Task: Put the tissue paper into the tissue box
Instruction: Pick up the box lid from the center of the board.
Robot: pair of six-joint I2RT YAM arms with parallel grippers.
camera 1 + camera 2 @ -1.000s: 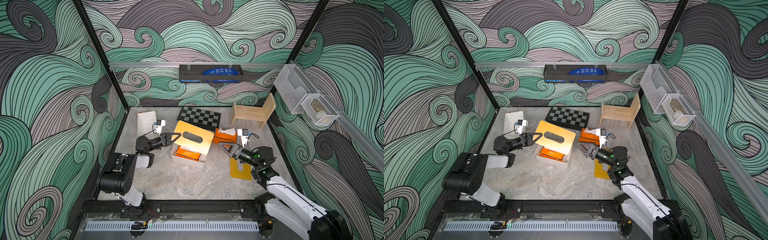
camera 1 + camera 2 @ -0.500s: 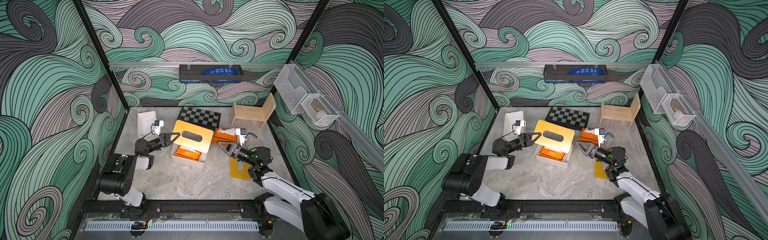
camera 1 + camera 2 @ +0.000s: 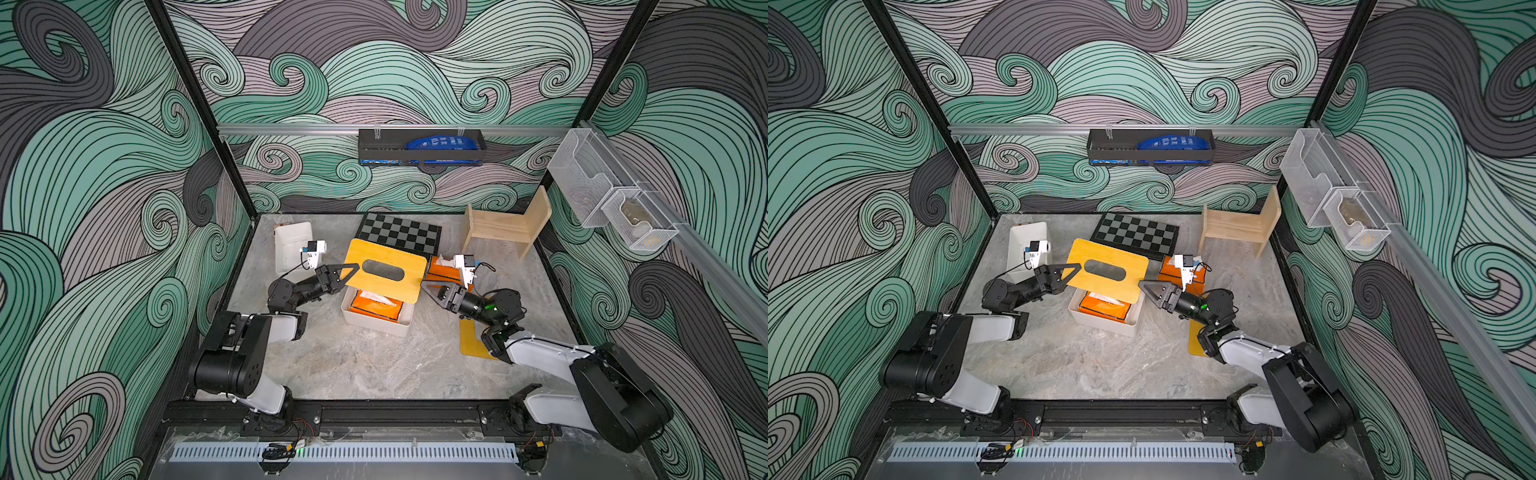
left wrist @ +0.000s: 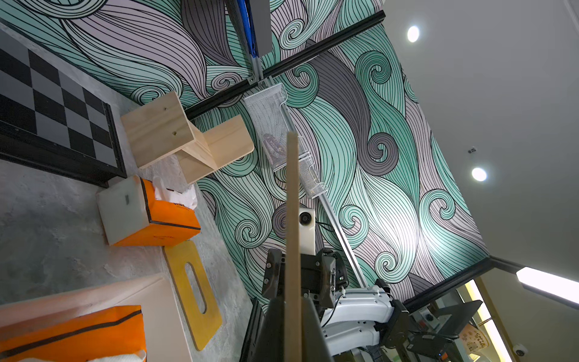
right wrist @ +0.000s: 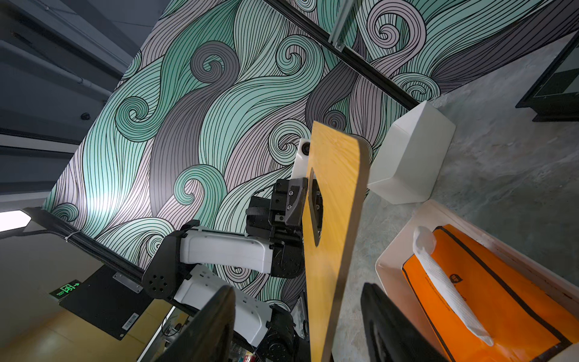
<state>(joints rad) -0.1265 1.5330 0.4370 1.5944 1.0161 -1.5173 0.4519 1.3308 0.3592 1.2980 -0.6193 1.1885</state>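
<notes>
Heads up: your biggest risk right now is the lid (image 3: 390,287) twisting. Your left hand (image 3: 351,268) is clamped tight on one thin edge of it. The whole board hangs tilted out from there, so it's a long lever.

Your right hand (image 3: 428,286) has its jaws apart, straddling the far edge. The right wrist view shows daylight on both sides, so I'd say it's touching nothing yet. If one finger lands first, or it bites off-centre, the lid could pivot out of the left grip and drop on the box (image 3: 374,324).

Second worry: the white tuft (image 5: 438,269) needs to meet the slot, or the lid will squash it or sit crooked on the rim.

The pack (image 3: 376,306) itself is already inside the box, below the lid and between your two hands.
</notes>
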